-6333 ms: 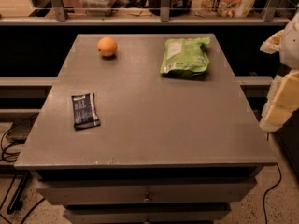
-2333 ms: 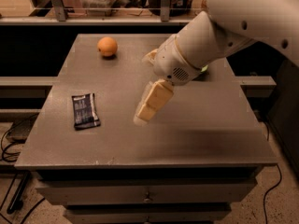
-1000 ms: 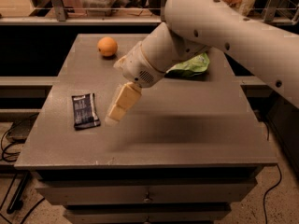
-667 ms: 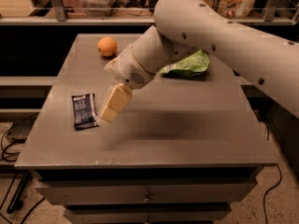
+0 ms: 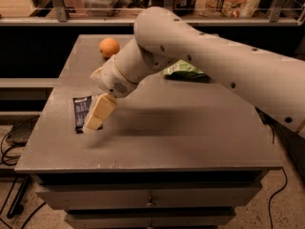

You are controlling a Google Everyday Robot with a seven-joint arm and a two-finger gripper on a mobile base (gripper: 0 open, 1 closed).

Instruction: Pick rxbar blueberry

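Observation:
The rxbar blueberry (image 5: 81, 109), a flat dark navy wrapper with pale print, lies on the left part of the grey table top (image 5: 190, 132). My gripper (image 5: 96, 116) hangs from the big white arm that reaches in from the right. Its cream-coloured fingers (image 5: 100, 111) point down and to the left, right over the bar's right edge, and hide part of it. I cannot tell whether they touch the bar.
An orange fruit (image 5: 109, 46) sits at the table's far left. A green snack bag (image 5: 183, 71) lies at the far right, partly behind my arm. Shelves with boxes and bags run behind the table. Drawers (image 5: 150, 199) are below the front edge. Cables lie on the floor at left.
My arm has swung from the right side across the table to the left. The gripper has come down over the bar's right edge. The bar, the orange and the bag have not moved.

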